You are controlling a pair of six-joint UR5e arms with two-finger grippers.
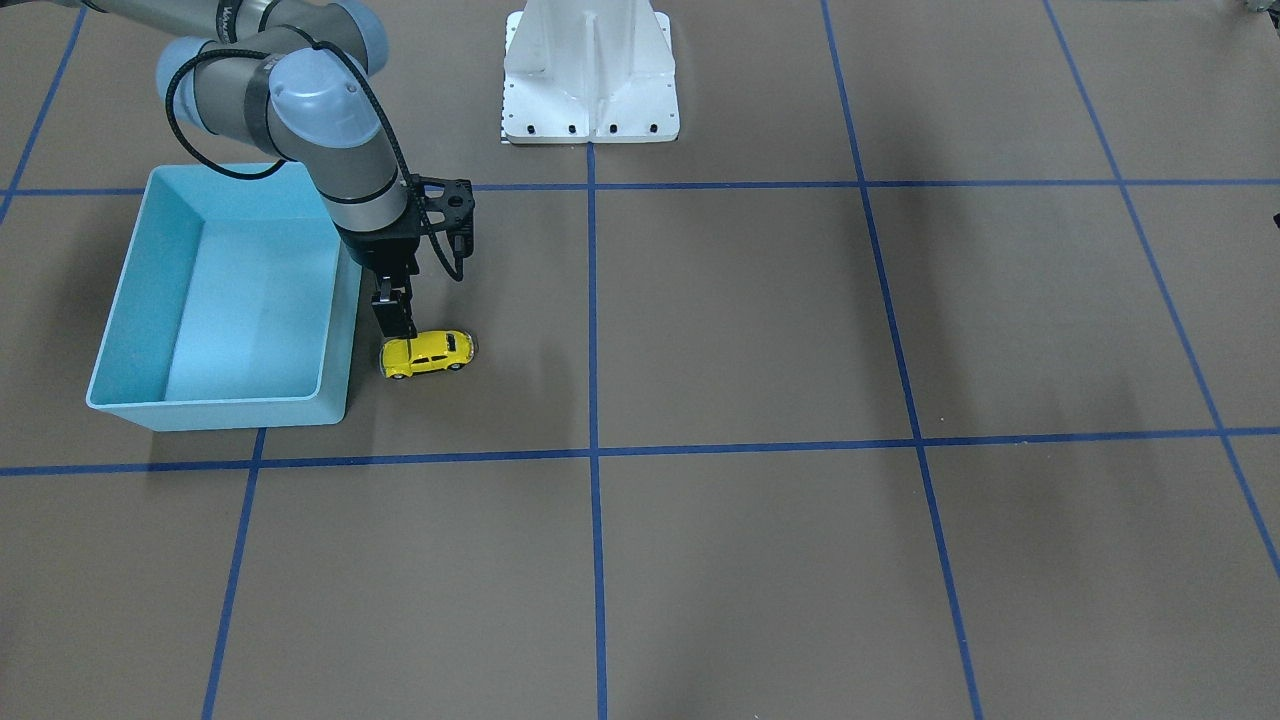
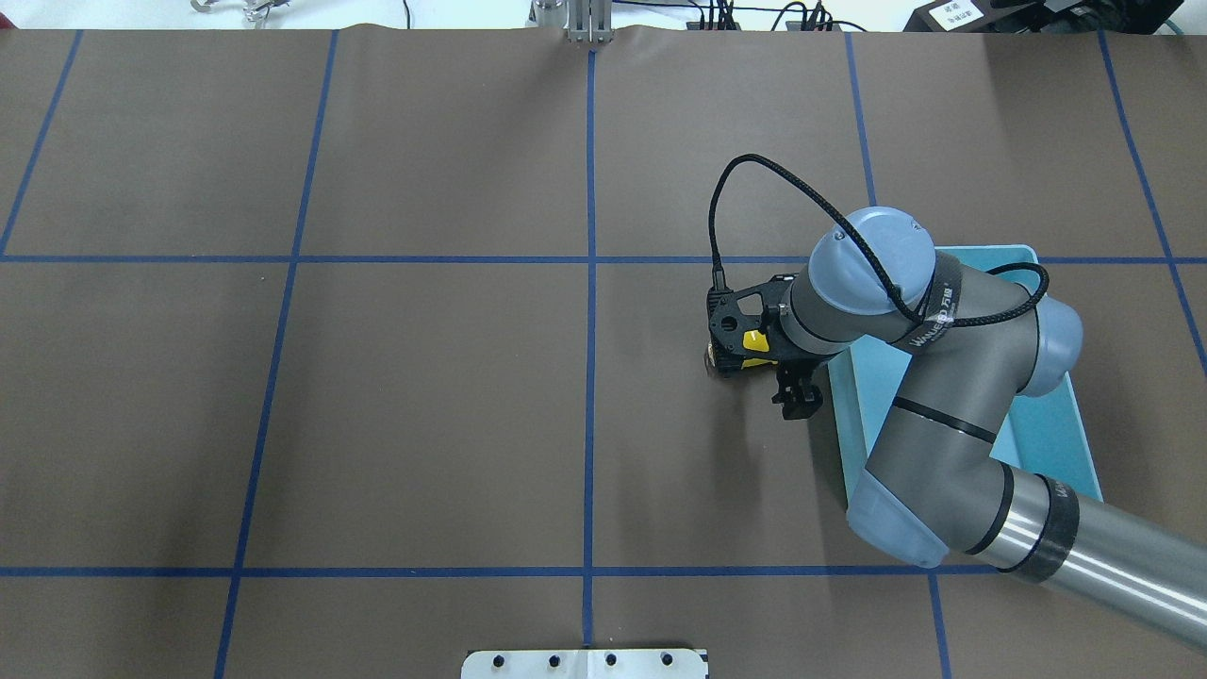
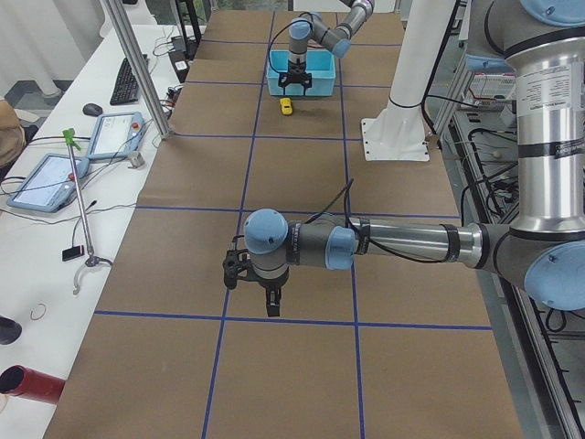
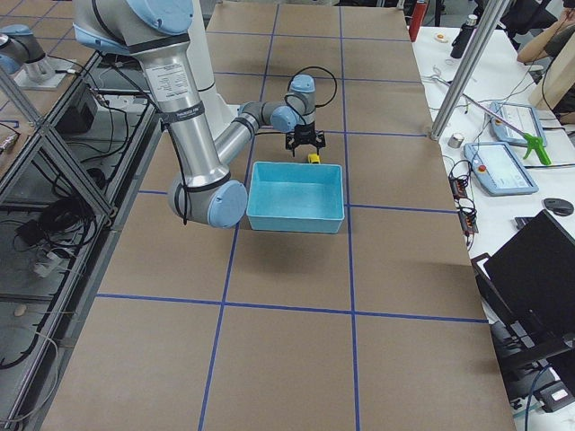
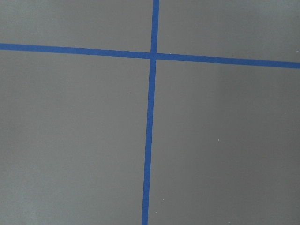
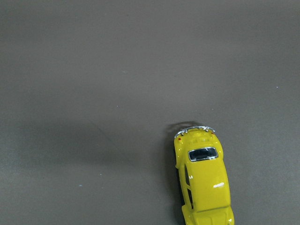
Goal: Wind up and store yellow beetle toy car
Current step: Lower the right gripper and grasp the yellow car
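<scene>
One gripper concerns us: the right gripper (image 1: 397, 328) hangs at one end of the yellow beetle toy car (image 1: 428, 353), just beside the light blue bin (image 1: 220, 415), toward the right edge of the surface (image 1: 800, 320). Its jaws are apart. We should clamp the car's flanks squarely before dragging back.

Right gripper (image 1: 396, 322) points down (jaws apart), left gripper (image 3: 271, 309) likewise.

Beetle toy car (image 1: 427, 354) sits on the desk (image 1: 760, 330), robot's right half, just beside the bin (image 1: 120, 330), outside its centre-facing wall. Right fingers (image 1: 397, 316) over the car's bin-side end. Left fingers (image 3: 271, 302) well apart, left half.
</scene>
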